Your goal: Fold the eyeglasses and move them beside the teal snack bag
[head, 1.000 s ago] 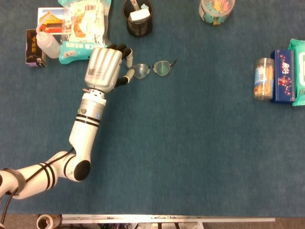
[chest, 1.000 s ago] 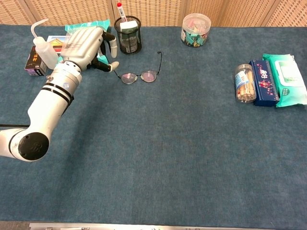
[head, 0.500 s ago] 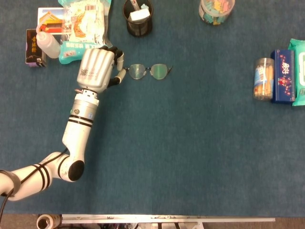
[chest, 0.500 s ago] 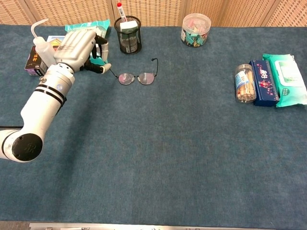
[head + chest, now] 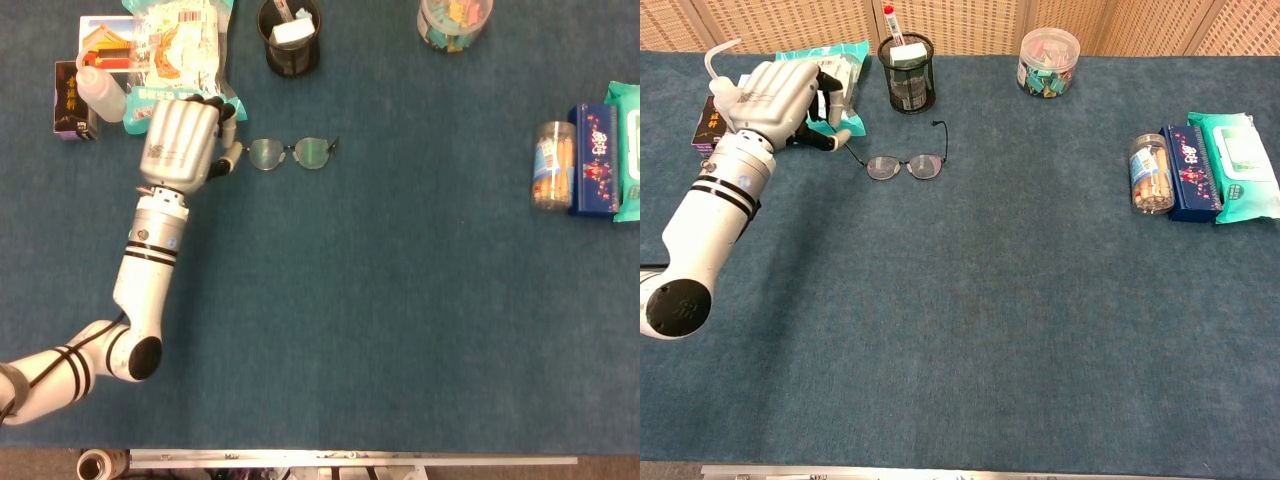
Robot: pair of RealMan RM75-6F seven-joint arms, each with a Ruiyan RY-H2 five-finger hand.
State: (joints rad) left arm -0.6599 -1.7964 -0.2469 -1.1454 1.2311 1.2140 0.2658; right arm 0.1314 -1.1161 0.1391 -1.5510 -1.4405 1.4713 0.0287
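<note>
We see the left hand [image 5: 180, 143] in the upper left of the head view, back of the hand facing up, with its fingers [image 5: 226, 152] closed on the left tip of the glasses [image 5: 290, 153]. We judge it pinches the temple end there, since that thin wire is the one part it can drag without pressing on the lenses. In the chest view the same hand [image 5: 775, 100] sits low on the worktop [image 5: 990, 320], and the glasses [image 5: 905, 166] lie lens-down just right of it, with the far temple sticking up and back, so not fully folded as far as we can tell. The bag [image 5: 178, 55] lies just above the hand at the top left, touching or nearly touching the knuckles. A grip at the near end lets the arm pull the frame toward the bag. The right hand shows in neither view. The mesh cup [image 5: 290, 38] stands close above the glasses, and a wide swing could clip it.
</note>
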